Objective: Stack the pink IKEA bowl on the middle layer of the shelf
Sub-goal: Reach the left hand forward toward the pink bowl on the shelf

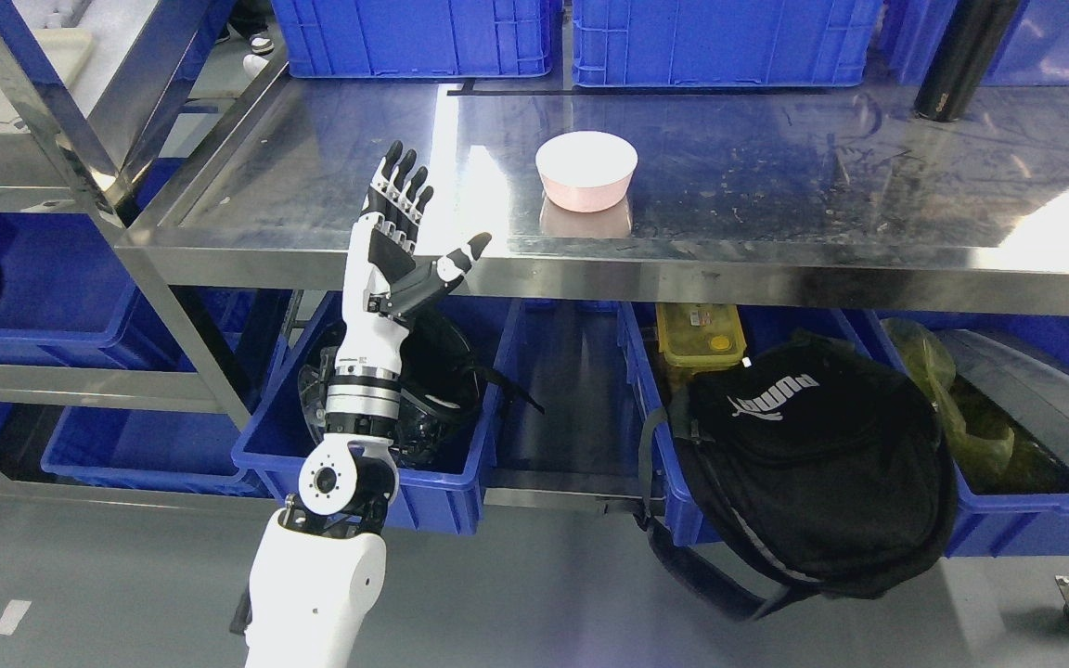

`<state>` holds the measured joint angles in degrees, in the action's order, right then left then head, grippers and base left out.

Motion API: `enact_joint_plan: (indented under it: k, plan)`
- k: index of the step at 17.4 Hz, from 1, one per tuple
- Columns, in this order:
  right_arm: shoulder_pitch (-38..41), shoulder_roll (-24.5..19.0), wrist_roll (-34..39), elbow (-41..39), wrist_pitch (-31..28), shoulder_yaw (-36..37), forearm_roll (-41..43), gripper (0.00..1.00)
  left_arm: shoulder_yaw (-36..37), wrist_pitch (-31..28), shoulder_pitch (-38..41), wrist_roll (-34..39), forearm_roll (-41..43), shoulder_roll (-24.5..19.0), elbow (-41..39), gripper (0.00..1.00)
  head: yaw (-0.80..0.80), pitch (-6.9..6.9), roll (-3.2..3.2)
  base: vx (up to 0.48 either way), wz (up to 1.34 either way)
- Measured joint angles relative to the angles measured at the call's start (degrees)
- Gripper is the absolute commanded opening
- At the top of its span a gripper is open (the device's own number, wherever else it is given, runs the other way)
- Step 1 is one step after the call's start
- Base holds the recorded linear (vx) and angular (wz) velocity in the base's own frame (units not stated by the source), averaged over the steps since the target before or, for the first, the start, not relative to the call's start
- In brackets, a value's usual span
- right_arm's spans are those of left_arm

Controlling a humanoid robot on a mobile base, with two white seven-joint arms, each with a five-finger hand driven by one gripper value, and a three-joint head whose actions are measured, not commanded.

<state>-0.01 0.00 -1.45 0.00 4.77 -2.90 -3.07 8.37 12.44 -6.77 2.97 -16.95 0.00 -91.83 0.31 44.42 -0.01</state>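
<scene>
A pink bowl (586,170) with a white inside stands upright on the steel shelf (776,186), near its front edge and about mid-width. My left hand (414,223) is raised at the shelf's front edge, to the left of the bowl and apart from it. Its fingers (402,186) point up and are spread, the thumb sticks out to the right, and it holds nothing. The right arm does not show.
Blue crates (414,37) line the back of the shelf, and a black cylinder (961,56) stands at the back right. Below are blue bins (442,492) and a black backpack (813,464). A second steel rack (33,139) stands at the left.
</scene>
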Motion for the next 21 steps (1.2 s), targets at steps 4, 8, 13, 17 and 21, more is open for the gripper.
enact_joint_plan:
  k: [4, 8, 13, 17, 21]
  plan:
    - [0.0, 0.0, 0.0, 0.0, 0.0, 0.0, 0.0, 1.0, -0.77, -0.77, -0.16, -0.06, 0.12, 0.0, 0.23, 1.0, 0.0, 0.0, 0.0, 0.0, 0.0]
    - [0.0, 0.0, 0.01, 0.0, 0.0, 0.0, 0.0, 1.0, -1.27, -1.12, -3.93, -2.42, 8.53, -1.57, 0.67, 1.0, 0.0, 0.0, 0.0, 0.0, 0.0]
    - [0.0, 0.0, 0.37, 0.0, 0.0, 0.0, 0.0, 1.0, -1.21, -8.79, -14.15, -23.91, 34.05, -4.33, 1.4, 0.99, 0.0, 0.0, 0.0, 0.0, 0.0]
    - [0.01, 0.0, 0.25, 0.0, 0.0, 0.0, 0.0, 1.0, 1.27, -11.35, -23.12, -34.24, 52.19, -7.41, 2.53, 0.98, 0.0, 0.0, 0.0, 0.001, -0.01]
    - [0.01, 0.0, -0.02, 0.0, 0.0, 0.0, 0.0, 1.0, 5.19, -11.83, -30.65, -38.0, 64.31, -8.97, 5.68, 0.89, 0.0, 0.0, 0.0, 0.0, 0.01]
